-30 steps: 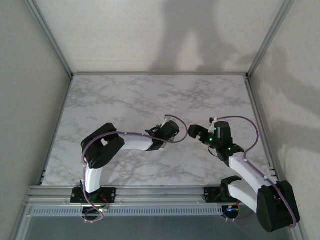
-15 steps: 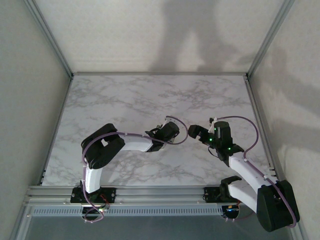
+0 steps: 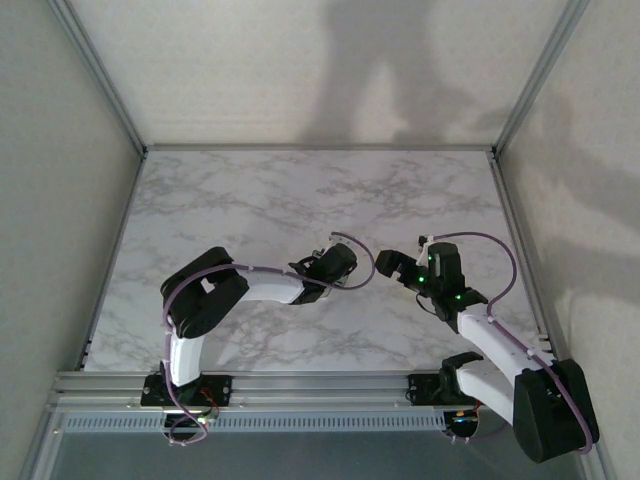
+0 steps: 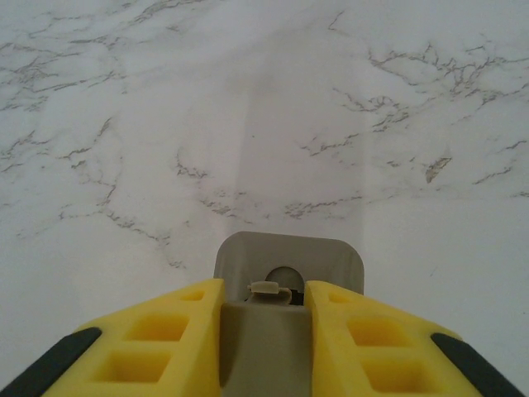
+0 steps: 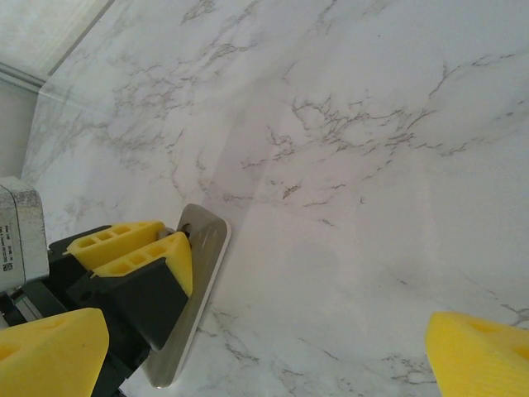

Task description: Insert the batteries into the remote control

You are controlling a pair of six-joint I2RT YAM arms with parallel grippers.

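matt remote control (image 4: 331,252), smooth marbled table (image 4: 413,99)

Lighting's soft and even, a bit dim overall. Big fuzzy shadows fall on the pale back wall (image 3: 400,60). The white grey-veined marble tabletop (image 3: 300,200) shows a pale reflected band in both wrist views. The left tool (image 4: 264,288) has yellow fingers (image 4: 178,318) that look slightly soft up close.

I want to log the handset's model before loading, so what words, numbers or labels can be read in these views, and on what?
White sticker on the grey arm housing, right wrist view: rows of dark print, too small and blurred to read.
Tan, flat remote control clamped in the yellow-fingered left gripper: no lettering on the side in view.
White marbled table: none.
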